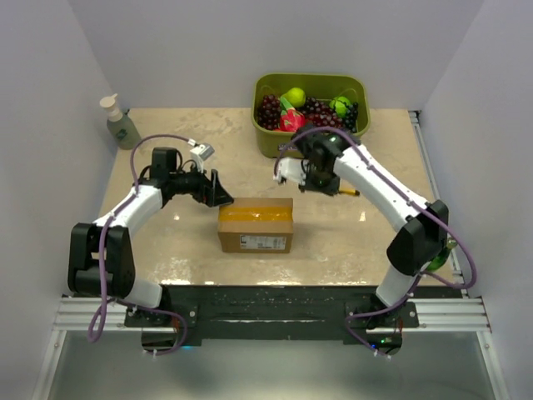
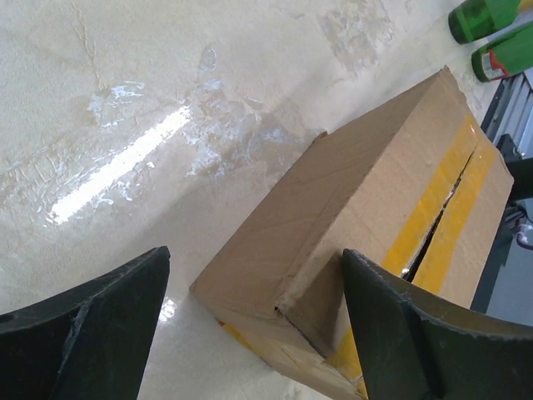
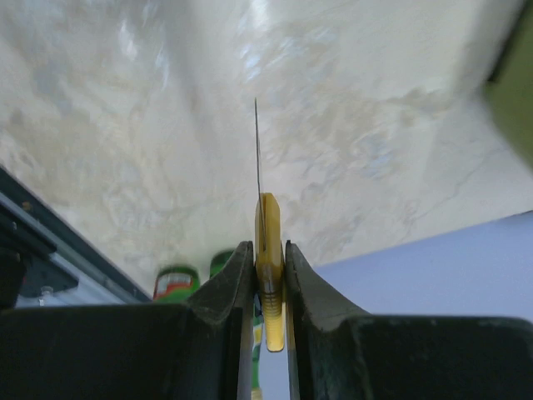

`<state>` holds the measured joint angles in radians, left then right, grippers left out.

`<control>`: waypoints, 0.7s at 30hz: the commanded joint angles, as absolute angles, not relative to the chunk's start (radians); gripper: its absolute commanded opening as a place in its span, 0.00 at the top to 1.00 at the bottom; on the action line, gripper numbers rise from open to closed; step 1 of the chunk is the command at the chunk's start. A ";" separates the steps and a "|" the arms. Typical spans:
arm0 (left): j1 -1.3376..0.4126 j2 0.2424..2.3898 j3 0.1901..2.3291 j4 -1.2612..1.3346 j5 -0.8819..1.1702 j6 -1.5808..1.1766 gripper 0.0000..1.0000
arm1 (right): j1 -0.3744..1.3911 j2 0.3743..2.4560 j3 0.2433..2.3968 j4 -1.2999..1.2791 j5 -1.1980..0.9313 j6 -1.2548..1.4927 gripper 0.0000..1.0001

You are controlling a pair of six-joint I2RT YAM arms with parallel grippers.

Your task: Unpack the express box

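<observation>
The express box [image 1: 256,225] is a brown carton lying flat in the middle of the table, with yellow tape along its top and a white label on its near side. In the left wrist view the express box [image 2: 375,200] shows a dark slit [image 2: 435,229] running along the taped seam. My left gripper [image 1: 223,194] [image 2: 256,252] is open at the box's far left corner. One finger [image 2: 416,333] is over the top and the other finger [image 2: 92,325] is over the table. My right gripper [image 1: 326,185] [image 3: 268,246] hovers behind the box, shut on a yellow utility knife [image 3: 269,242] with its thin blade [image 3: 257,150] extended.
A green bin [image 1: 265,137] full of fruit stands at the back right. A soap dispenser [image 1: 122,123] is at the back left corner. Green bottles [image 2: 491,17] stand on the table at its front right edge. Grey walls close in both sides.
</observation>
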<state>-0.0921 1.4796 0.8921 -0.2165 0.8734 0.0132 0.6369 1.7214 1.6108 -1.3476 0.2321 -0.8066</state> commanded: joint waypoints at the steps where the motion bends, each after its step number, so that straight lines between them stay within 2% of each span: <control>1: -0.098 1.401 0.939 -0.264 0.830 0.121 0.11 | 0.572 1.710 1.934 -1.413 -0.025 -0.819 1.00; 6: -0.101 1.215 1.017 -0.150 0.931 0.169 0.04 | 0.555 1.692 2.022 -1.402 -0.368 -0.831 1.00; 10: -0.112 1.201 1.144 -0.075 1.077 0.059 0.05 | 0.551 1.666 2.022 -1.344 -0.630 -0.853 1.00; 14: -0.159 1.221 1.170 0.194 1.164 -0.278 0.06 | 0.537 1.721 2.101 -1.373 -0.773 -0.873 1.00; 21: -0.235 1.253 1.255 0.092 1.144 -0.206 0.05 | 0.532 1.776 2.191 -1.336 -0.865 -0.786 1.00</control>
<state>-0.2115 1.2285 1.1980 0.0818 1.1027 -0.1646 0.5377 1.7676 2.1387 -1.3449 -0.7376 -0.8364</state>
